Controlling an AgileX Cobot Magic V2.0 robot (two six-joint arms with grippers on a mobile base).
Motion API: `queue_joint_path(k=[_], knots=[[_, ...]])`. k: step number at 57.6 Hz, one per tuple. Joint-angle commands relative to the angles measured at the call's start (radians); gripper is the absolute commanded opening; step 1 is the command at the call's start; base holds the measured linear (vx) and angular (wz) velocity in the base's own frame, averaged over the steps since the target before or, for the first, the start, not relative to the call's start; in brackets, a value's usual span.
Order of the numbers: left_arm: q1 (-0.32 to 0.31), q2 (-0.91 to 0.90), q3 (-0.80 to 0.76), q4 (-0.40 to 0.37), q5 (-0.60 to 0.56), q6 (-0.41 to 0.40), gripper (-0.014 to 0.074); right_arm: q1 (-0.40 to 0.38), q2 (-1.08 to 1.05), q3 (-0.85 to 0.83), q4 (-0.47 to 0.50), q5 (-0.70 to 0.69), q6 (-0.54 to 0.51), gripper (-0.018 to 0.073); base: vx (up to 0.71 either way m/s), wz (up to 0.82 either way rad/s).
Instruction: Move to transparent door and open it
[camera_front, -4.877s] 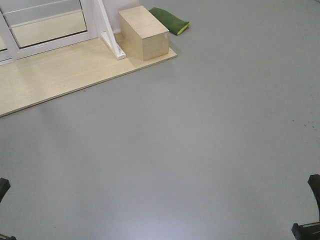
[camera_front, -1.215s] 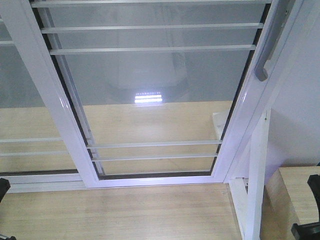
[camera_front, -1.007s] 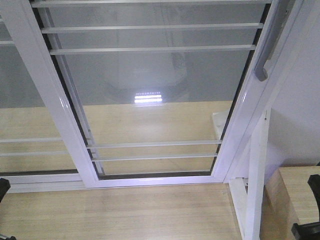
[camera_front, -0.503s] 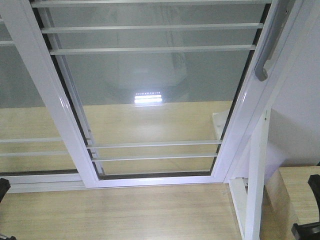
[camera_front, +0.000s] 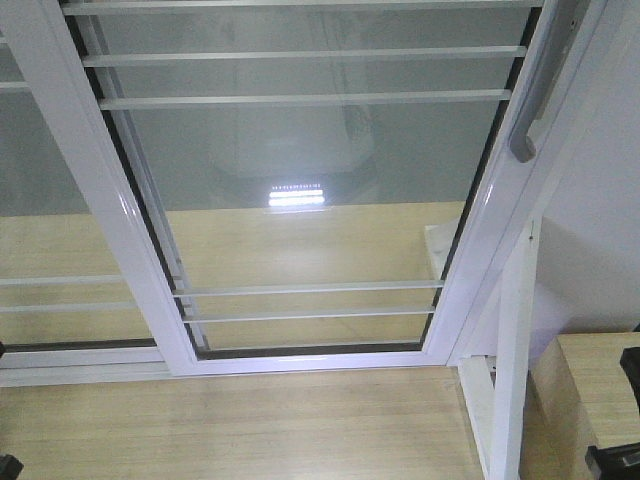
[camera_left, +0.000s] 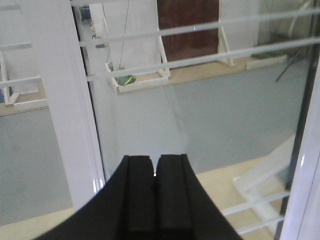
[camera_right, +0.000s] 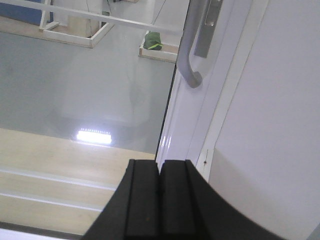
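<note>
Parked close up against the transparent door. Fills most of the front view: clear glass in a glossy white frame, crossed by thin white horizontal bars in pairs near the top and near the bottom. Carries a grey curved handle on its right-hand stile, high in the frame, with that stile just beside a plain white wall panel. Overlaps a second white-framed glass panel to the left, which sits behind it. Stands on a pale wooden platform, with a bright ceiling-light reflection on the floor beyond the glass.

From the left wrist view, left gripper pointed at the glass, close to the door's broad white left stile — jaws clenched, pads pressed together with nothing between them.

From the right wrist view, right gripper aimed at the handle side, below the grey handle and apart from it — jaws likewise clenched on nothing. Shows the handle's lower end curling away from the white frame, and a green object on a far platform seen through the glass.

Lower right of the front view: a white upright post and, beside it, a light wooden box.
</note>
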Motion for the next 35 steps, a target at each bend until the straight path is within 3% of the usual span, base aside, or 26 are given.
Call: queue_joint_path(k=[1, 18, 35], knots=[[0.001, -0.005, 0.008, -0.035, -0.122, -0.046, 0.0003, -0.004, 0.015, 0.003, -0.017, -0.131, -0.006, -0.0004, 0.00, 0.00], [0.001, -0.005, 0.008, -0.035, -0.120, -0.047, 0.0003, -0.004, 0.015, 0.003, 0.033, -0.215, 0.015, -0.0004, 0.00, 0.00], [0.001, -0.005, 0.008, -0.035, -0.120, -0.047, 0.0003, -0.004, 0.015, 0.003, 0.282, -0.397, 0.015, -0.0004, 0.00, 0.00]])
